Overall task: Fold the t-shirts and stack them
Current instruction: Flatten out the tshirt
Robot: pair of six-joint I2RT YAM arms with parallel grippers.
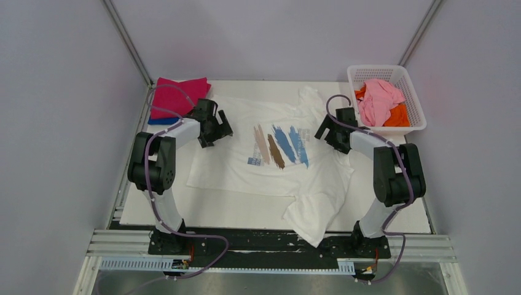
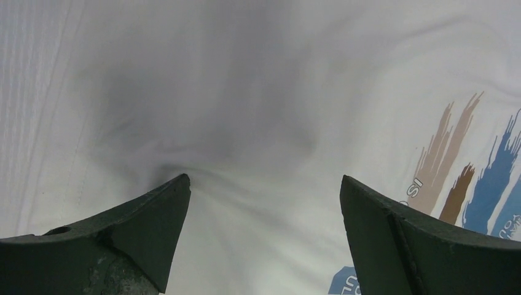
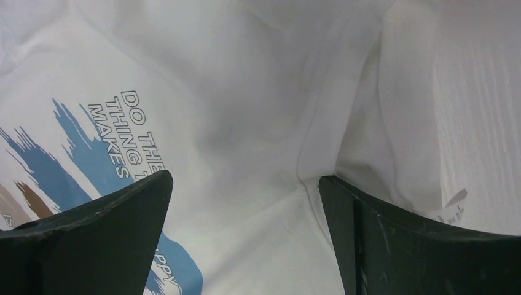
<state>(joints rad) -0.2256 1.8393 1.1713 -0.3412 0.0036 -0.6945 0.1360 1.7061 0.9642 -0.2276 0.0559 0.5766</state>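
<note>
The white tee (image 1: 246, 169) lies spread face up across the middle of the table (image 1: 215, 216), its print of blue and brown strokes (image 1: 281, 146) at the centre. One bunched part of it trails toward 6 o'clock and hangs over the near edge.

My left gripper (image 1: 216, 131) is low over the tee at 9 o'clock of the print, jaws apart with nothing between them. In my left wrist view the cloth puckers into small creases right at the tip of one finger (image 2: 161, 212), so that tip seems to touch the fabric. The print shows off to 3 o'clock.

My right gripper (image 1: 327, 131) is low over the tee at 3 o'clock of the print, its jaws also wide apart and holding nothing. Between its fingers (image 3: 123, 215) I see a seam and a fold of white cloth, with printed lettering toward 9 o'clock.

At 11 o'clock of the table a folded magenta tee (image 1: 179, 91) sits on a blue tee (image 1: 161, 121), only an edge of which shows. At 1 o'clock stands the basket (image 1: 386, 70), with a crumpled pink tee (image 1: 378, 101) on top of an orange tee (image 1: 400, 115).
</note>
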